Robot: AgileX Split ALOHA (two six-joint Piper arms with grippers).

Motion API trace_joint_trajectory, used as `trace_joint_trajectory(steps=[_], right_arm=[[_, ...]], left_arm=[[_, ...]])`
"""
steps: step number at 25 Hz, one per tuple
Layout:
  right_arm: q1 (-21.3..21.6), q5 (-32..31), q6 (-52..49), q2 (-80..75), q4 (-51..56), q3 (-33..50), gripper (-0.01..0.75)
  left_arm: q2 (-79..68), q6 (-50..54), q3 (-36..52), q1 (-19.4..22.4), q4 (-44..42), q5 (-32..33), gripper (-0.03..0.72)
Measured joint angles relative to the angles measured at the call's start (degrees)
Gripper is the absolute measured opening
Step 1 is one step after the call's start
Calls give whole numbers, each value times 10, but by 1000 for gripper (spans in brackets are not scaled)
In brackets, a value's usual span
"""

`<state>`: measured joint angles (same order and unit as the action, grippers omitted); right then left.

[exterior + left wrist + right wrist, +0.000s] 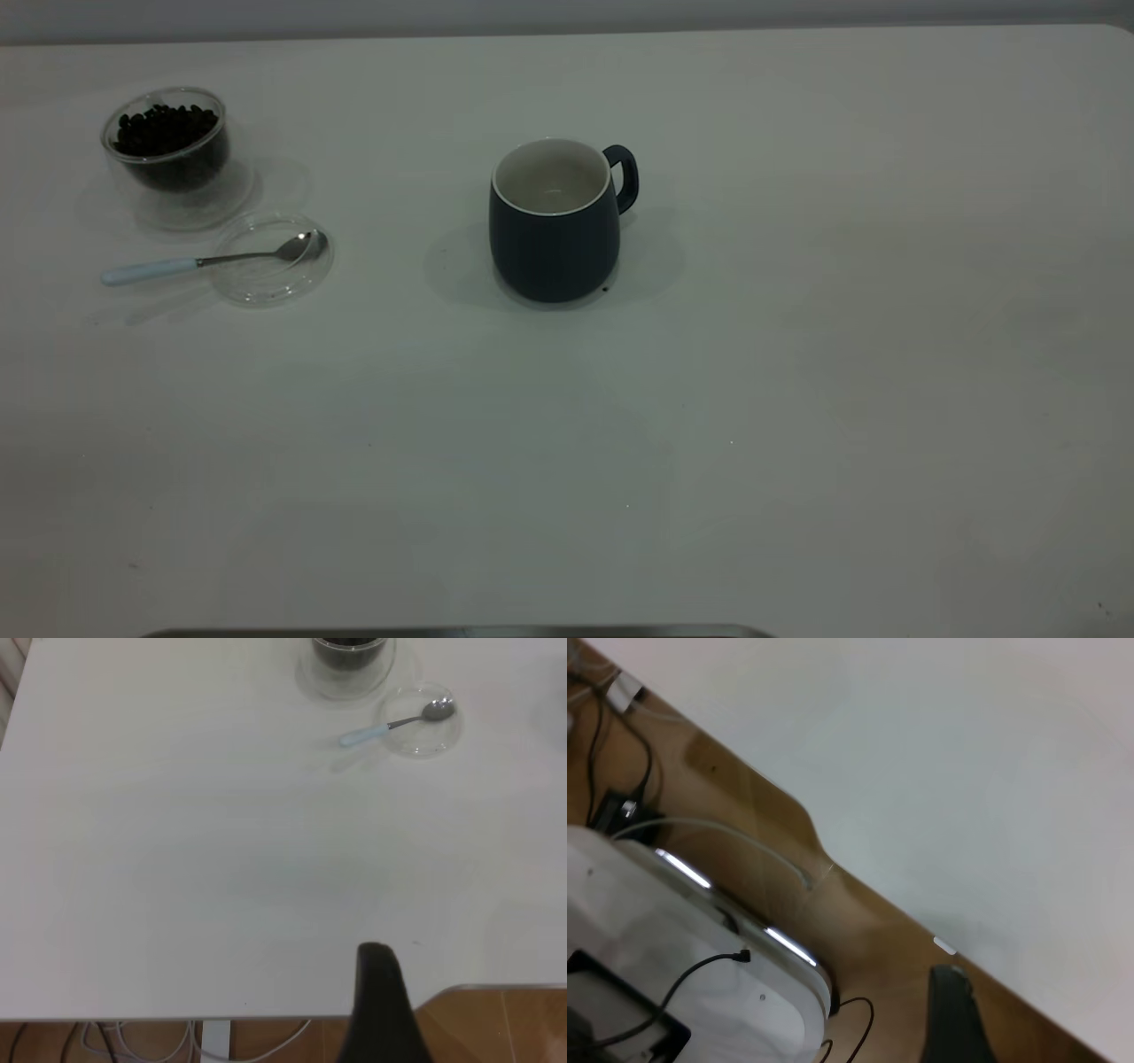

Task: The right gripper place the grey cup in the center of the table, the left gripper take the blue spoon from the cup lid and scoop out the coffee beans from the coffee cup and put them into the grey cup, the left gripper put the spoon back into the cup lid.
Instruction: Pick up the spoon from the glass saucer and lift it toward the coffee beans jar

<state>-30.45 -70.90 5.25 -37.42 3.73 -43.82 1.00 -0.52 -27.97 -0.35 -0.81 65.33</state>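
Exterior view: the mug [554, 226] stands upright near the middle of the table [797, 399], a little above centre of the frame, its white inside showing no beans and its handle turned to the upper right. Well apart from it, in the upper left of the frame, the glass cup [168, 149] stands upright with the beans [166, 129] heaped inside. Just below and to the right of the glass cup lies the lid [273, 260], flat on the table. The spoon [213, 260] rests with its metal bowl on the lid and its pale blue handle reaching left past the rim onto the table.

Neither arm appears in the exterior view. From the left wrist, one black finger of the left gripper [383, 1010] shows at the lower edge of the frame, over the table's near edge, far from the glass cup, lid and spoon at the upper right. From the right wrist, one finger of the right gripper [954, 1014] hangs beyond the table edge, above the floor. How wide either gripper stands, I cannot tell.
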Motion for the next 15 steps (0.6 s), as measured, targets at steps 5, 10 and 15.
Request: trace_joint_trajectory(steps=[5,10,15], right_arm=[[87,39,-3,156,4,85,462],[177,41,-3,290,-2,128,462],[232,51,-4,352,-26,152,462]], left_arm=[[0,0,0,0,0,0,592],[0,0,0,0,0,0,592],[0,0,0,0,0,0,592]])
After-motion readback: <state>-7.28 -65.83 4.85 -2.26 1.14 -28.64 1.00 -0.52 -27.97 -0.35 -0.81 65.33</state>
